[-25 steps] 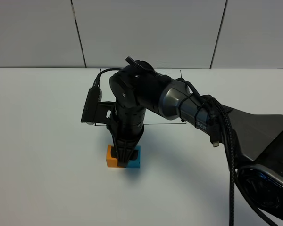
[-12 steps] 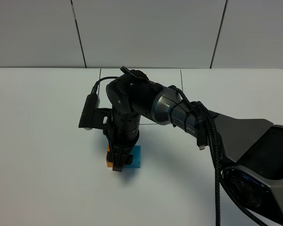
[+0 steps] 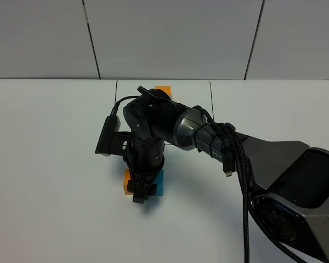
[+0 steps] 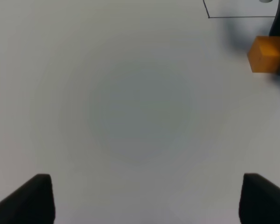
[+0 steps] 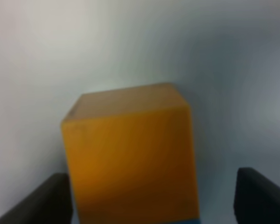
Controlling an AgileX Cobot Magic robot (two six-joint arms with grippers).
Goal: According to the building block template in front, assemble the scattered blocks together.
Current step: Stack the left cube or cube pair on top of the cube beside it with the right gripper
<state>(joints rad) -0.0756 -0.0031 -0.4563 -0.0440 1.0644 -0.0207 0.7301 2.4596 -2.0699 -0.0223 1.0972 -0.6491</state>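
The scattered orange cube (image 3: 126, 181) and teal-blue cube (image 3: 158, 184) sit side by side on the white table, touching. My right gripper (image 3: 138, 196) points straight down over them and is open. In the right wrist view its dark fingertips (image 5: 35, 200) stand on either side of the orange cube (image 5: 130, 158), with a teal strip below. The template's orange cube (image 3: 163, 90) shows behind the arm inside the black outline (image 3: 116, 104); its teal cube is hidden. My left gripper (image 4: 149, 198) is open and empty, far from the orange cube (image 4: 268, 53).
The right arm (image 3: 208, 134) stretches across the middle of the table (image 3: 49, 164) and covers most of the outlined area. A grey panelled wall (image 3: 170, 38) stands behind the table's far edge.
The right gripper has sunk lower and slightly forward over the two cubes. The arm has shifted, so the template's orange cube now shows behind it. The cubes have stayed put.
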